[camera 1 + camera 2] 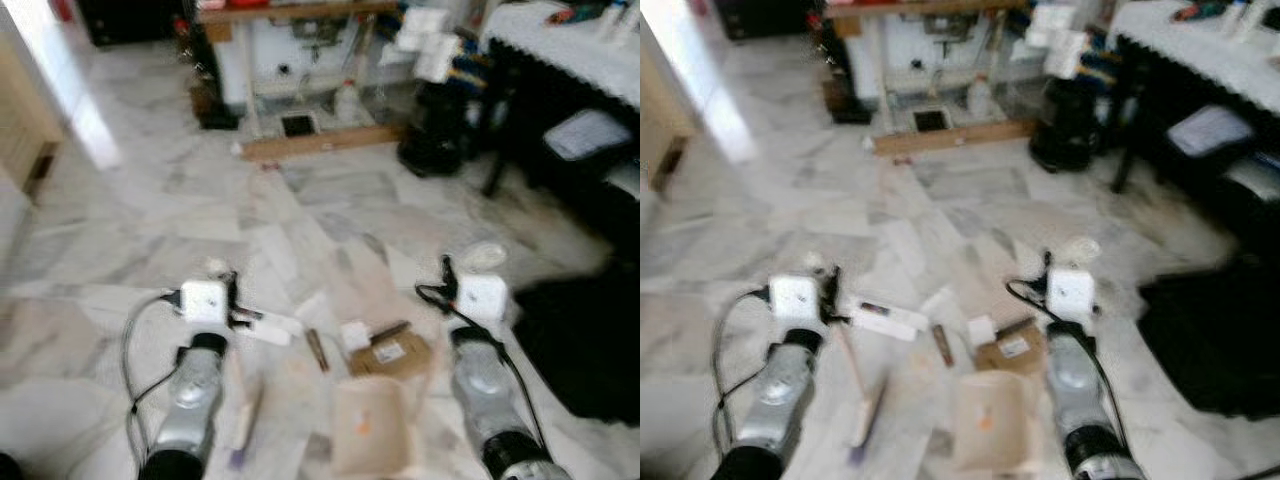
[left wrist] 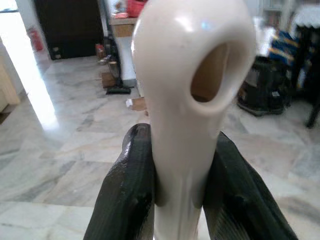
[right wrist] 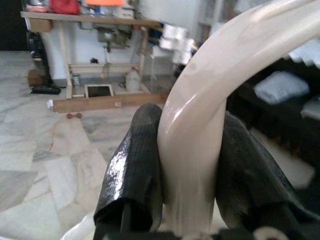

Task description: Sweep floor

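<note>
- Lower left of the head view: the left gripper (image 2: 177,195) has its glossy black fingers (image 2: 127,195) pinching a smooth cream brush handle (image 2: 187,90) with an oval hanging hole; the brush (image 1: 243,405) slants down to the marble floor (image 1: 150,210).
- Centre bottom: a pale, scoop-shaped dustpan (image 1: 370,425) sits beside litter, including a flat brown cardboard piece (image 1: 392,355) and a white wrapper (image 1: 272,328).
- Lower right: the right gripper (image 3: 187,185) is clamped around the curved, shiny cream dustpan handle (image 3: 210,100).
</note>
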